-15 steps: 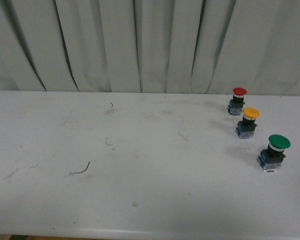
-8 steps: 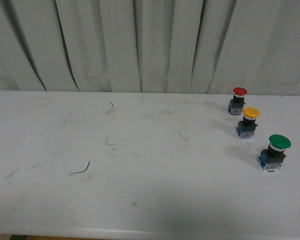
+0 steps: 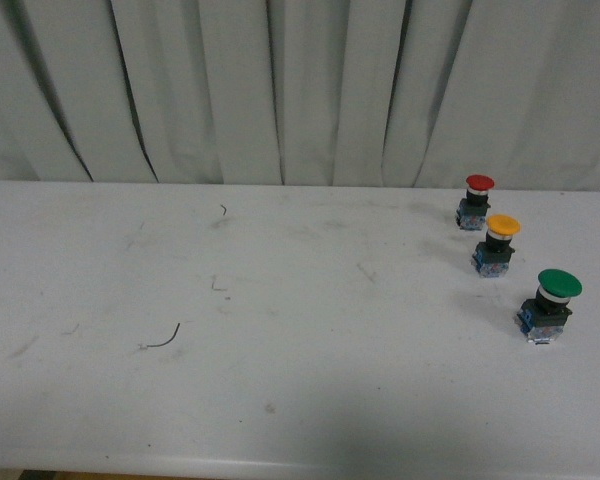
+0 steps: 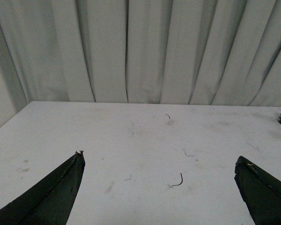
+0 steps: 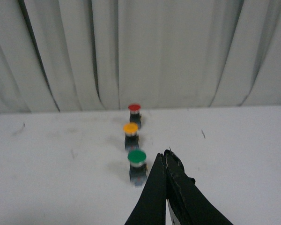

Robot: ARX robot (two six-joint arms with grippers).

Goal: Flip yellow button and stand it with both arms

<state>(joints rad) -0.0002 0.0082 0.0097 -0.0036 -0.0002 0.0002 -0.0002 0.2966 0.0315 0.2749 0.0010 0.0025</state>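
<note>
1. Front view has no arms in it at all, just the white table with three push-buttons standing in a row on the right side: red button at the back, yellow button in the middle, green button closest to the camera. All three are upright, caps up, none touching.
2. Yellow button sits between the red and green ones, a bit nearer the red one.
3. Left wrist view is the only one showing the left gripper. Its two black fingers are spread wide, holding nothing, over bare table. The red button barely peeks in at the frame edge.
4. Right wrist view gives you the right gripper: fingers pressed together, nothing between them, tips just beside the green button.
5. Tabletop is scuffed, grey smudges everywhere, plus a thin curved dark strand lying on the left half.
6. Behind the table hangs a pale pleated curtain, wall to wall.
</note>
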